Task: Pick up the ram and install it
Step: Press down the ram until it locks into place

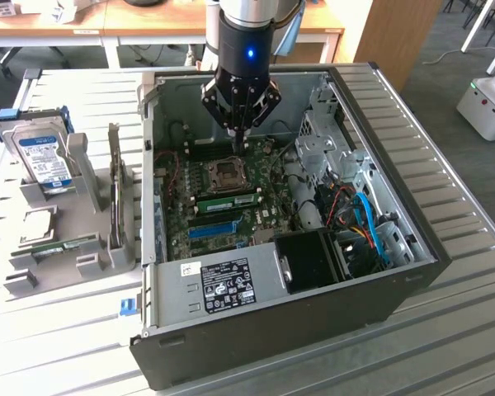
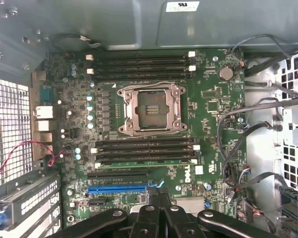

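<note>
One ram [image 1: 231, 200] sits in a motherboard slot beside the CPU socket [image 1: 228, 172]. The gripper [image 1: 242, 136] hangs above it, closed and empty.

Risk: a half-seated stick, or a downward push landing on the open socket.

The wrist view shows the slot rows [image 2: 144, 153]. The exterior view shows the gripper's height over the board.

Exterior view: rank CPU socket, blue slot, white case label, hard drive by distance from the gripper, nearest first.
From the gripper, which hangs over the motherboard:
1. CPU socket, just below the fingertips.
2. Blue slot, further down the board toward the case's near wall.
3. White case label, on the near wall.
4. Hard drive, outside the case, in the holder at the exterior view's left.
</note>
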Available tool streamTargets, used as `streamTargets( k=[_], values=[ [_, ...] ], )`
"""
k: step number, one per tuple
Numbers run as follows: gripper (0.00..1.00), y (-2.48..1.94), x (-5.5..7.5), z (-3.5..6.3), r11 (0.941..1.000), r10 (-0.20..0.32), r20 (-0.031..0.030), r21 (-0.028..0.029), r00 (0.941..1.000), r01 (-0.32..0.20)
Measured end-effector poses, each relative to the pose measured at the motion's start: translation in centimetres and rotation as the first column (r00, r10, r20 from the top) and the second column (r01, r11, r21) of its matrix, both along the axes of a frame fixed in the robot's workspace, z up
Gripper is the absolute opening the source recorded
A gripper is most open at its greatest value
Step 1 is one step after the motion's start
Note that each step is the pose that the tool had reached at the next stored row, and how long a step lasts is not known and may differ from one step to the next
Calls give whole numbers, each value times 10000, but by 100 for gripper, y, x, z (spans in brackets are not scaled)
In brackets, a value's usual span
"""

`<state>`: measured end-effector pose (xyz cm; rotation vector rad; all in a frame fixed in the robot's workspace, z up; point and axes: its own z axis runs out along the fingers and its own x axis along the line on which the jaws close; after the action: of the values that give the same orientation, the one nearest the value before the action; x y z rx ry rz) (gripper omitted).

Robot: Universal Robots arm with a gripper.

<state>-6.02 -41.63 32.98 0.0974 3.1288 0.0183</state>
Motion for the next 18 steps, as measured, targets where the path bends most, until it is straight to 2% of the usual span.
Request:
streamTargets(
  k=[5, 12, 18],
  values=[
    [11, 0, 0, -5, 10000, 0, 0, -1, 10000, 0],
    [11, 42, -2, -10, 10000, 0, 0, 0, 10000, 0],
    [11, 50, -2, -10, 10000, 0, 0, 0, 10000, 0]
  ],
)
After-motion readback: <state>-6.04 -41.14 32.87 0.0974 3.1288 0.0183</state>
